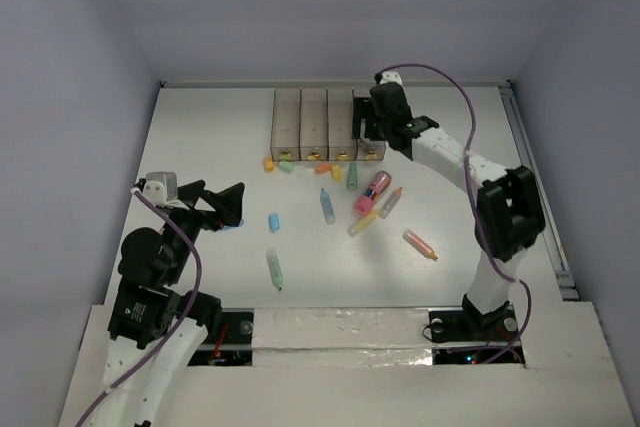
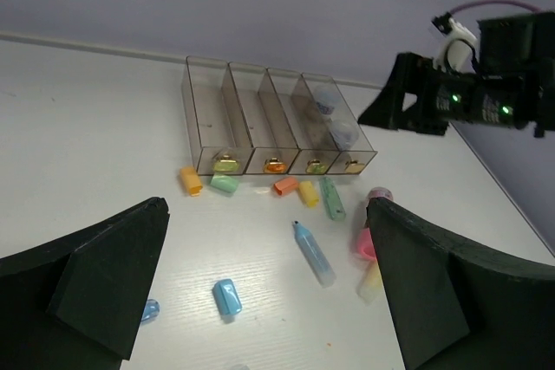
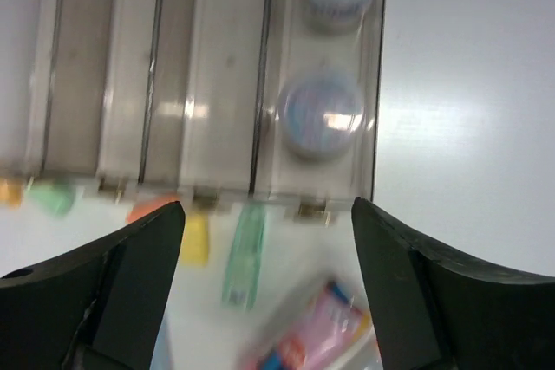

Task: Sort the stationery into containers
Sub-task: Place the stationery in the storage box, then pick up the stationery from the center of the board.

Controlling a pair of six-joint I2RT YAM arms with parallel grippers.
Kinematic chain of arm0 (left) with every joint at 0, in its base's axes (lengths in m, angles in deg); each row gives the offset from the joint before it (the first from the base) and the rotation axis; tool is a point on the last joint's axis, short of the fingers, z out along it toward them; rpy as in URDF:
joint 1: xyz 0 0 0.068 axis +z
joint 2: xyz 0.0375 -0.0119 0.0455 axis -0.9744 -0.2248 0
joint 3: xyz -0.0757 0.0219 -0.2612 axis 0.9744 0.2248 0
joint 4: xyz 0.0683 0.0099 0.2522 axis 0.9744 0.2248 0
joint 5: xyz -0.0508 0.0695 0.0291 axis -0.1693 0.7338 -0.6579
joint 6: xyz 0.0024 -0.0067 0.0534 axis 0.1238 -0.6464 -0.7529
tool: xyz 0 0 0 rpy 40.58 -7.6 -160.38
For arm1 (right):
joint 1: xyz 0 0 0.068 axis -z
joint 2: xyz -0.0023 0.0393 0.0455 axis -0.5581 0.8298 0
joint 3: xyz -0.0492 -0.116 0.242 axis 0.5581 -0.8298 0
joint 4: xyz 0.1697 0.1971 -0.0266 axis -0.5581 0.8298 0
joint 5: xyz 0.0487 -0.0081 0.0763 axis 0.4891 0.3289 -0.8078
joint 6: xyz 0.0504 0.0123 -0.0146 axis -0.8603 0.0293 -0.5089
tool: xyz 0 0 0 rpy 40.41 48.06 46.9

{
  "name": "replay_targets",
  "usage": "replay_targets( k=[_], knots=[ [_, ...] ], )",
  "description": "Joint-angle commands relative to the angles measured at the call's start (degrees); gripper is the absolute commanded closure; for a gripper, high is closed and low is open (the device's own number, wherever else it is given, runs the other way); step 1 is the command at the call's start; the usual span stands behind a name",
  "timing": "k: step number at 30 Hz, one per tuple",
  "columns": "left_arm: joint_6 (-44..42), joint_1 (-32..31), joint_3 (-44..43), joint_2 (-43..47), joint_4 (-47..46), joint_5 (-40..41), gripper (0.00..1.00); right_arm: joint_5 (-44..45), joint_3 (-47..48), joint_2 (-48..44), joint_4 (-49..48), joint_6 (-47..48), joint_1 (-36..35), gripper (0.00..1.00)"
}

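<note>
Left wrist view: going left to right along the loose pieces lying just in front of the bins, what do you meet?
amber cap → light green cap → orange cap → yellow cap → green marker

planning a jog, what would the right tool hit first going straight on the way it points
Probably the rightmost bin, at its front end near the round grey-blue piece inside. The open right tool hangs above it. Depth is unclear: it might instead reach the green marker in front.

The top view looks down from behind the near edge over the whole surface [image 1: 200, 147]. The left wrist view sits low, facing the far edge. The right wrist view hangs close above the containers [image 3: 225, 67], seen in all three.
</note>
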Motion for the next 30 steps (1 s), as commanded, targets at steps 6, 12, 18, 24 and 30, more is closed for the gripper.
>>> replay_targets(
  k=[6,12,18,24,30],
  knots=[
    [-0.8,-1.24,0.13,2.41,-2.91,-0.81,0.01,4.24,-28.1,-18.38,-6.49,-15.98,-5.28,0.27],
    [-0.8,-2.39,0.13,3.28,-2.91,-0.63,0.01,3.63,-32.77,-19.28,-4.66,-20.64,-5.28,0.26],
    [-0.8,-2.91,0.13,3.9,-2.91,-0.63,0.01,2.75,-33.48,-15.68,-5.96,-23.19,-5.28,0.25],
    [-0.8,-2.91,0.05,3.9,-2.91,-0.81,0.01,2.83,-32.25,-11.9,-6.94,-25.12,-5.28,0.28],
    [-0.8,-2.91,0.13,3.38,-2.91,-0.9,0.01,3.98,-32.25,-9.79,-7.9,-27.06,-5.28,0.36]
  ],
)
